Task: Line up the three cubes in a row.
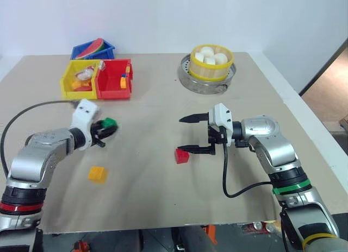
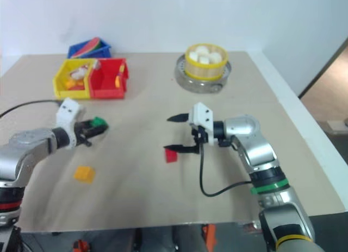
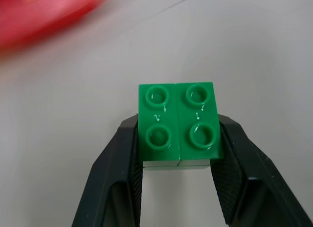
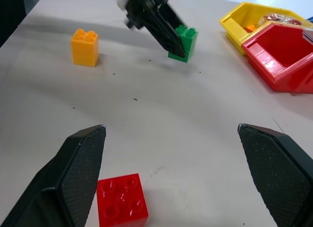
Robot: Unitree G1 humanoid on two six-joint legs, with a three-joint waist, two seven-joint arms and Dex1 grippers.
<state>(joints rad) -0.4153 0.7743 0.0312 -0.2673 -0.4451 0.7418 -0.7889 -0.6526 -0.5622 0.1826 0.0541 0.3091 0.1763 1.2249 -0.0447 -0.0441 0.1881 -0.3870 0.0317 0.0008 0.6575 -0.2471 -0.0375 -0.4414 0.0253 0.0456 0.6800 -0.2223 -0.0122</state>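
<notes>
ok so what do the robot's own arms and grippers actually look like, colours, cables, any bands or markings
Both arms are silver-grey metal segments with black joints. Each wrist carries a white block-shaped housing, and each gripper, left gripper and right gripper, has two black tapering fingers with cross-hatched textured pads. A black cable loops from each wrist. The right arm has a green band and a yellow one; the left arm has a red band.

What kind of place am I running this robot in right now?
Probably a lab or test bench, not a home: a bare tan table against blank white walls, toy-filled sorting bins, and a bamboo steamer of white buns set out as props.
</notes>
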